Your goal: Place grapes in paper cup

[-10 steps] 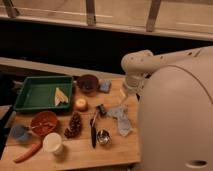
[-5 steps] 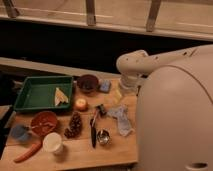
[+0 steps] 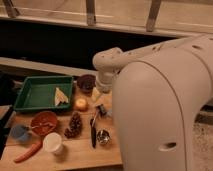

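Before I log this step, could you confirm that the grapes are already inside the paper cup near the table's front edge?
Not inside: the camera view shows the grapes lying on the table beside the paper cup, which does stand near the front edge. The pincer hangs over the table beside the orange fruit.

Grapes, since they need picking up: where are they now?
In the camera view the grapes lie lower left, between the red bowl and black utensil; the gripper hangs farther back, beside the dark bowl.
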{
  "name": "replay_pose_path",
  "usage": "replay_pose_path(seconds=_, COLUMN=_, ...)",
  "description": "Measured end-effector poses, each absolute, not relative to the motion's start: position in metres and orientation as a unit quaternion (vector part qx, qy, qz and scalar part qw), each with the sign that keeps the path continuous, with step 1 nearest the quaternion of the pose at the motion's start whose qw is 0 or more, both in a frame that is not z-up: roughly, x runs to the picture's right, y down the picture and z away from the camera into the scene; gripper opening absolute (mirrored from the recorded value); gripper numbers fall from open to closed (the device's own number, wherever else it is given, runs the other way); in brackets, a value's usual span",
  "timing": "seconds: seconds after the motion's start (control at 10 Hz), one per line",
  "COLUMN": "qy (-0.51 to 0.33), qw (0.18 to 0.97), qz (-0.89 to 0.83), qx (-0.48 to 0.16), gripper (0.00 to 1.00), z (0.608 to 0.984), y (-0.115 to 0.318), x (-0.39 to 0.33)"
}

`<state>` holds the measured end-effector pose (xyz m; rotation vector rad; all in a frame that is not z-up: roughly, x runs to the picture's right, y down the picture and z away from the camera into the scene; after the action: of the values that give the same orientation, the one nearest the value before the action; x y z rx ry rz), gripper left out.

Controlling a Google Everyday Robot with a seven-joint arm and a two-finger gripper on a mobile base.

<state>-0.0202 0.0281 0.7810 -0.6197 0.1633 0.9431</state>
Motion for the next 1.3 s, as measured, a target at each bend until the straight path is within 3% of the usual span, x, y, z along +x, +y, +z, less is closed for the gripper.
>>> replay_pose_path(seconds=0.3, qy=0.017, qw=0.856, qz=0.41, qx=-0.313, gripper=0.77, z=0.763, y=0.039, x=-0.081)
replay_pose_path(seconds=0.8, qy=0.021, qw=0.858, qz=0.403, qx=-0.318, gripper=0.77, z=0.764, y=0.044, x=-0.084)
replay_pose_path(seconds=1.3, qy=0.042, qw=0.839, qz=0.374, qx=-0.393, gripper=0.77, z=0.794, y=0.136, x=-0.117)
